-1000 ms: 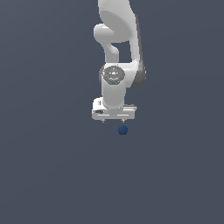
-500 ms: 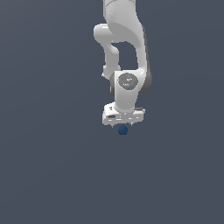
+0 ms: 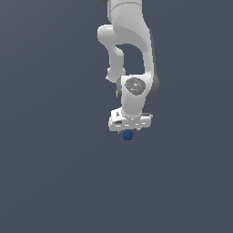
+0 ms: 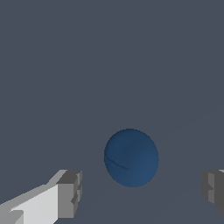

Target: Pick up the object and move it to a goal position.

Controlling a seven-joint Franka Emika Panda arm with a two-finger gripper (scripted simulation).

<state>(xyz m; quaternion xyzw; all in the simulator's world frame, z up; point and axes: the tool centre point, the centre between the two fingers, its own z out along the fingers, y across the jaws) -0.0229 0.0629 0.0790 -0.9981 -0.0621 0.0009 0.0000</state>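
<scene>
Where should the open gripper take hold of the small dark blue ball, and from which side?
Grip the small dark blue ball across its widest middle, coming straight down from above. It is a smooth sphere, so any diameter works. The wrist view shows it already between the grey fingertips, with gaps on both sides, so the white gripper likely needs only to lower and close.

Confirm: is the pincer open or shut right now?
Open. In the wrist view the pincer has fingers well apart, the blue ball between them untouched.

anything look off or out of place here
Nothing stands out. The blue ball sits intact on the plain grey surface, between the open fingers of the gripper, touching neither. No spill or damage shows.
</scene>
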